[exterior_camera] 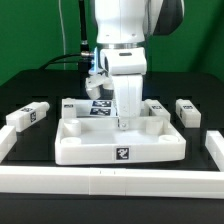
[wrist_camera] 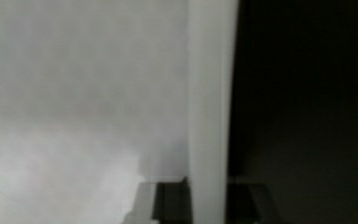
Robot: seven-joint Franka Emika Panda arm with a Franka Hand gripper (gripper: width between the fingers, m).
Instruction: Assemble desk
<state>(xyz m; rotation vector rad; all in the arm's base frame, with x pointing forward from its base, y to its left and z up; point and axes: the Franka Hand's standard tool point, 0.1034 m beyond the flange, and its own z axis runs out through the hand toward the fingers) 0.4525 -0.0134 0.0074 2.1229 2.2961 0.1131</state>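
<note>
One gripper (exterior_camera: 122,120), fingers pressed together on the thin raised rim of the desk panel (exterior_camera: 120,148), at its far side. Wrist view: white rim (wrist_camera: 211,120) runs between dark fingertips (wrist_camera: 165,204). Panel lies flat, mid-scene. Left leg (exterior_camera: 28,117) and right leg (exterior_camera: 187,110) lie apart from it, one on each side in the exterior view.
</note>
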